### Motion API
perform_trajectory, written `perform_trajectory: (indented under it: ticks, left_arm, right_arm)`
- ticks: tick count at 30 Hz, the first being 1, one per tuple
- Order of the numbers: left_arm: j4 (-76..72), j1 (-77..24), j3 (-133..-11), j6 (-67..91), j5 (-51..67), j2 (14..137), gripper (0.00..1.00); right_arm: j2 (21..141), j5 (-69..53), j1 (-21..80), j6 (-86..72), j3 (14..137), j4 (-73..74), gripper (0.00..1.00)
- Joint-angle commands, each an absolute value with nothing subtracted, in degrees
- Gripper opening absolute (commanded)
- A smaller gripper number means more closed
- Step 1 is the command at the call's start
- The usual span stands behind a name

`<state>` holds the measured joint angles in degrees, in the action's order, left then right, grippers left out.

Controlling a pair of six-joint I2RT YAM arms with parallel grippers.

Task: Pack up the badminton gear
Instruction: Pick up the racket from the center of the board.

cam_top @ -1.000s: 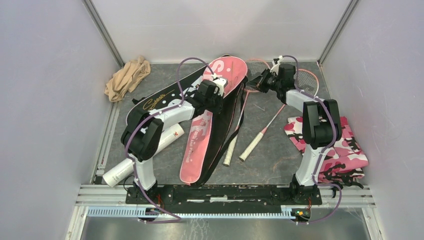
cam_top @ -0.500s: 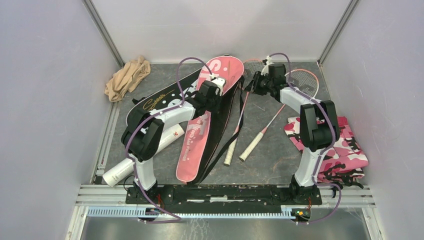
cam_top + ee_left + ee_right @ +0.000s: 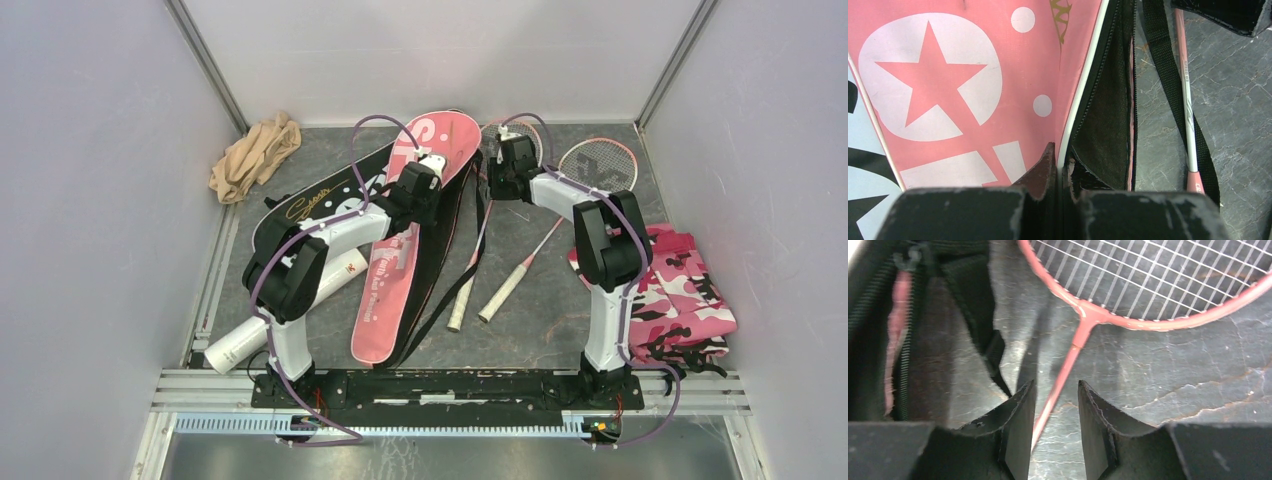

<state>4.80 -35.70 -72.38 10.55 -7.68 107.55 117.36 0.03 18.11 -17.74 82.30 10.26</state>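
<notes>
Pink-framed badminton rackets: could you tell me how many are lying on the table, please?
2. One pink-framed racket lies beside the pink racket-shaped bag, its shaft under the right gripper; the other racket lies right of it. More may be inside bags.

Pink racket bag (image 3: 383, 300), pink star on a white disc and white lettering, lies lengthwise mid-tabletop (image 3: 545, 320). It is unzipped along its right edge, black lining showing. Left end effector (image 3: 1062, 160) pinches that white-piped edge. Black racket bag (image 3: 305, 205) lies at its left, partly under it. Long white tube (image 3: 235, 345) lies diagonally, near left. Two pink-framed rackets, white handles nearer, heads far: one racket (image 3: 459, 305) just beside the pink bag, other racket (image 3: 597, 164) further right.
</notes>
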Motion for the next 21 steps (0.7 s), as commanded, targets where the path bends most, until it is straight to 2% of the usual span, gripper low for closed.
perform_trajectory:
  ticks: [1, 15, 18, 21]
  left_arm:
    - [4.31, -35.32, -71.48, 13.36, -9.06, 106.40, 0.02]
    - [3.94, -35.29, -70.19, 13.98, -9.06, 106.10, 0.02]
    - [3.63, -35.38, -69.89, 14.38, -9.52, 105.86, 0.02]
    - [3.60, -35.33, -69.79, 15.10, -10.30, 105.74, 0.02]
  right_arm:
    - [118.75, 6.57, 18.50, -16.36, 83.84, 10.29, 0.41]
    - [123.13, 11.69, 21.66, -16.66, 83.73, 10.08, 0.38]
    - [123.80, 12.70, 21.69, -16.95, 82.85, 9.76, 0.33]
    - [124.50, 14.28, 21.67, -17.31, 82.20, 9.59, 0.23]
